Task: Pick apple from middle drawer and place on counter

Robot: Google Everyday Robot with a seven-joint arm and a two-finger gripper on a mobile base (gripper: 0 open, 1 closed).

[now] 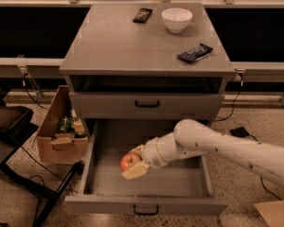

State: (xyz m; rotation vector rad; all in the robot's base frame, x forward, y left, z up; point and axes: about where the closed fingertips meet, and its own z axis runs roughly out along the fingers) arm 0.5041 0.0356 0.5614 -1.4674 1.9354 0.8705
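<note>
Gripper pinches apple, well above middle drawer floor, apart from its walls.

- The counter and the middle drawer had a smooth, matt grey finish.
- The apple had smooth, faintly shiny skin.
- The gripper, above the drawer floor and clasping the apple, looked like pale matt plastic.
- The white bowl was glossy.
- The box was brown cardboard.
</note>
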